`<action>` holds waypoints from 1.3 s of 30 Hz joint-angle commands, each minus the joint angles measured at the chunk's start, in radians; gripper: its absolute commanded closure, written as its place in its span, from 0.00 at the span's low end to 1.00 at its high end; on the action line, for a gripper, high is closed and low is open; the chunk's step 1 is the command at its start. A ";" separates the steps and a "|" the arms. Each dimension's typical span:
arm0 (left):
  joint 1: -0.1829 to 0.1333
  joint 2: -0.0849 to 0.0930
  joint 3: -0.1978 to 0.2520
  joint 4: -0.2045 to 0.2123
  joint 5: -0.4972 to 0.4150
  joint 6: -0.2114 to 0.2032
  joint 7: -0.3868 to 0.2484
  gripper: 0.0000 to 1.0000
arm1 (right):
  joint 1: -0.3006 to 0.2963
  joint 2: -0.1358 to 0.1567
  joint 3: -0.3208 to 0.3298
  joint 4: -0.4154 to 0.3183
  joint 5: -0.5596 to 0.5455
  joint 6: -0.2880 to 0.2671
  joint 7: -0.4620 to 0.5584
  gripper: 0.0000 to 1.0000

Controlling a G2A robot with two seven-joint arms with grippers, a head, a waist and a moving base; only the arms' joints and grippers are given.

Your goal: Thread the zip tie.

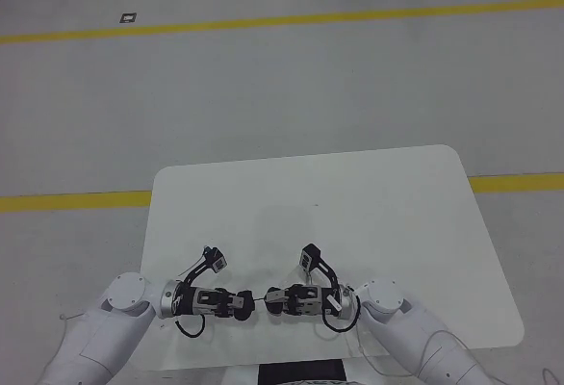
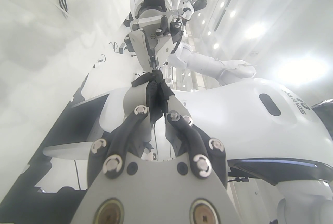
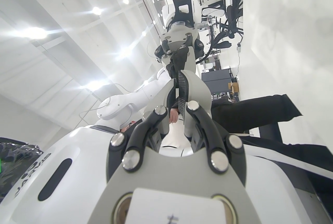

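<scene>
Top view: the two grippers are seen tip to tip above the near edge of the white, round-cornered desk [image 1: 407, 212], the left gripper [image 1: 246, 306] and the right gripper [image 1: 270, 300] pointed at each other and nearly touching. A thin, dark plastic zip tie [image 1: 259, 302] is seen as a short line bridging the small gap between them, held clear of the desk surface.

In the left wrist view, the zip tie [image 2: 151, 56] is shown as a narrow, straight dark strap. It runs from the tips of the left gripper [image 2: 156, 90] into the right gripper [image 2: 154, 66] facing it. The left fingers [image 2: 152, 97], wrapped in ragged black covering, are pressed together on the near end of the strap. The right fingers are closed around the far stretch of it. The zip tie's head is too small to be made out.

In the right wrist view, the right gripper [image 3: 179, 90] is seen with its ribbed black pads brought together, and the left gripper [image 3: 178, 64] is met directly beyond them.
</scene>
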 commanded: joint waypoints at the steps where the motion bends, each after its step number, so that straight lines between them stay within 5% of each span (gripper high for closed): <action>1: 0.000 0.000 0.000 0.000 0.000 0.000 0.000 1.00 | 0.001 0.001 0.000 -0.002 -0.007 0.000 -0.002 1.00; 3: 0.000 0.000 0.000 0.000 0.000 0.000 0.000 1.00 | 0.001 0.002 0.000 -0.004 -0.010 0.001 -0.002 1.00; 4: 0.000 0.000 0.000 0.000 0.000 0.000 0.000 0.88 | 0.000 0.002 0.000 -0.006 -0.011 0.000 -0.002 1.00; 5: 0.000 0.000 0.000 0.000 0.000 0.000 0.000 0.66 | 0.000 0.003 0.001 -0.008 -0.012 0.000 -0.002 1.00; 6: 0.000 0.000 0.000 0.000 0.000 0.000 0.000 0.25 | 0.000 0.003 0.001 -0.010 -0.012 0.000 -0.003 1.00; 7: 0.000 0.000 0.000 0.000 0.000 0.000 0.000 0.05 | -0.001 0.003 0.001 -0.012 -0.012 -0.001 -0.003 1.00; 8: 0.000 0.000 0.000 0.000 0.000 0.000 0.000 0.00 | -0.001 0.004 0.001 -0.014 -0.011 -0.002 -0.004 1.00; 24: 0.000 0.000 0.000 0.000 0.000 0.000 0.000 0.00 | -0.012 0.009 0.015 -0.019 -0.011 -0.011 -0.034 1.00; 31: 0.014 -0.006 0.010 0.009 -0.038 -0.011 0.100 0.00 | -0.033 0.009 0.028 -0.045 0.018 -0.044 -0.075 1.00; 39: 0.022 -0.020 0.014 0.036 -0.108 -0.011 0.118 0.00 | -0.056 0.004 0.024 -0.052 0.065 -0.082 -0.115 1.00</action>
